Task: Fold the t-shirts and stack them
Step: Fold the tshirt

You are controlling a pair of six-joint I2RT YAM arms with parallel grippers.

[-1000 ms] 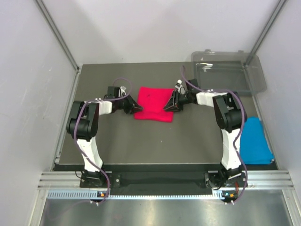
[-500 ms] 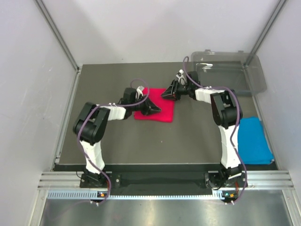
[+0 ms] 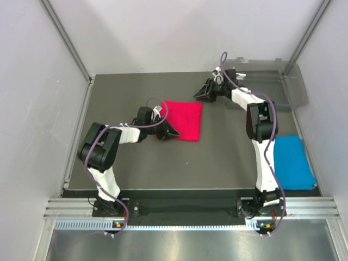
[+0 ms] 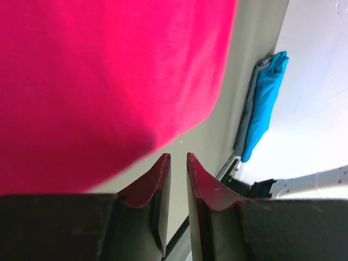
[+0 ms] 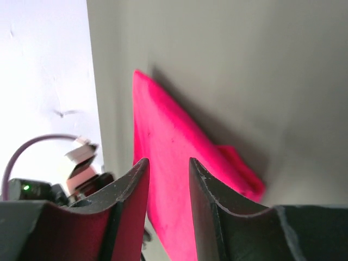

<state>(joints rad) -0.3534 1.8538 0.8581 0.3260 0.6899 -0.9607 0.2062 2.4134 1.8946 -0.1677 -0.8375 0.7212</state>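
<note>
The crimson-pink t-shirt (image 3: 184,118) lies folded into a rough square on the dark table (image 3: 136,163). My left gripper (image 3: 171,132) hovers low at its near left corner. In the left wrist view its jaws (image 4: 176,157) stand a narrow gap apart over bare table, nothing between them, with the pink t-shirt (image 4: 98,81) filling the view beyond. My right gripper (image 3: 203,94) hangs off the shirt's far right corner, open and empty (image 5: 167,160), and the pink t-shirt (image 5: 163,141) shows past its fingers. The folded blue t-shirt (image 3: 293,162) lies at the right edge.
A clear grey plastic tray (image 3: 293,87) stands at the back right, just behind my right arm. White walls enclose the table on three sides. The blue t-shirt (image 4: 266,98) shows far off in the left wrist view.
My left gripper swung in over the pink shirt from its left side and now sits at the near left corner. My right gripper left the shirt's right edge and drew back toward the tray.
</note>
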